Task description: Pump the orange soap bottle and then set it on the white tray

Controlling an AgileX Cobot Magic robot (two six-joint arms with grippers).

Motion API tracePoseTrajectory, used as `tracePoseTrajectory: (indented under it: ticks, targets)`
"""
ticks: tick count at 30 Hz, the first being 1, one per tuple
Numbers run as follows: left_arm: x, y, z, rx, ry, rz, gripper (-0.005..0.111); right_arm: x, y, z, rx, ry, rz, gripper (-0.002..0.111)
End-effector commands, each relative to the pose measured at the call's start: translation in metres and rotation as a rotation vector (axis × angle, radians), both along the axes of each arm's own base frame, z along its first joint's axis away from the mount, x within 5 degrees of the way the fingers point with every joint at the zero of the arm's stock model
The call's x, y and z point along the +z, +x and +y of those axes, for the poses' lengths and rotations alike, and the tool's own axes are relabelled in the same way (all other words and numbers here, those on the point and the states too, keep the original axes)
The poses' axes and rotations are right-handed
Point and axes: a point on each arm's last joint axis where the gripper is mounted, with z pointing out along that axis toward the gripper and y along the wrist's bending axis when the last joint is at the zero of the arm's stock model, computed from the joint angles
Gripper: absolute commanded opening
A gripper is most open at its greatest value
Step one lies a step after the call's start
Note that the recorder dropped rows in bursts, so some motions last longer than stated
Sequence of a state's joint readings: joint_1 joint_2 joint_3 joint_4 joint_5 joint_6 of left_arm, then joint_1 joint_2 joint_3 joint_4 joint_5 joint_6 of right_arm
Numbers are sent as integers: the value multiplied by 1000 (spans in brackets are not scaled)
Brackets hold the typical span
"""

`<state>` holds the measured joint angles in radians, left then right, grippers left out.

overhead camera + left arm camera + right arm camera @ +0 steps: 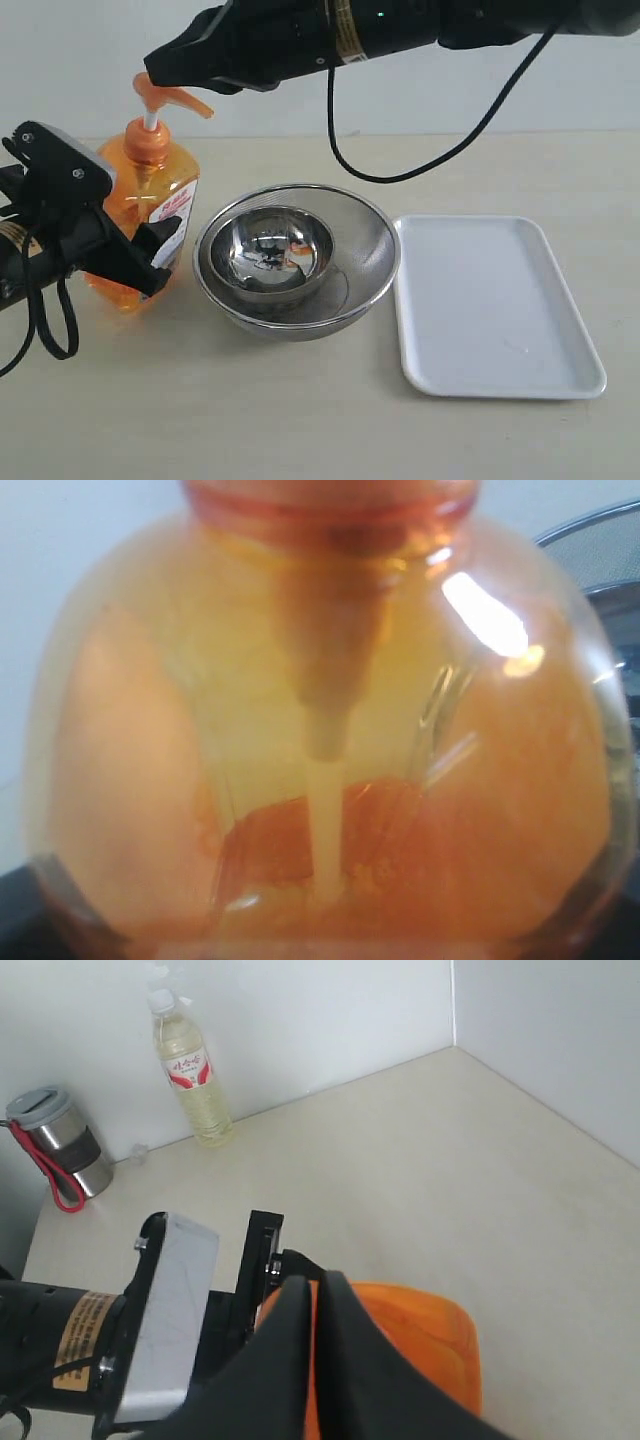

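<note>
we see right arm (450, 20) gloss black, gold band (345, 25), loose black cable (395, 180), right gripper (152, 66) black, left gripper (160, 255) black, grey screwed plate (175, 1310), orange label (82, 1332), looped cable (72, 320)

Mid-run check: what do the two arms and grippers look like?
Both arms are black with black tapered fingers. The right gripper trails a black cable and its arm wears a yellowish band. The left gripper has a pale grey plate and looped black cable.

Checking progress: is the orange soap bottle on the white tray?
No, the orange soap bottle stands on the table, across the bowls from the white tray.
</note>
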<state>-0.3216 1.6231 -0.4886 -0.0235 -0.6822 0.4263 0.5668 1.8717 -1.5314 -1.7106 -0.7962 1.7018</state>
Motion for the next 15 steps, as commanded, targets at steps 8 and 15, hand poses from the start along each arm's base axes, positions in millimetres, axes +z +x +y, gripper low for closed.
tracePoseTrajectory:
  ticks: [8, 15]
  targets:
    - [15, 4, -5, -30, -44, -107, 11, -22, 2, 4, 47, -48, 37, 0]
    - [15, 5, -6, -31, -45, -110, 11, -35, 5, 7, 60, -61, 65, 0]
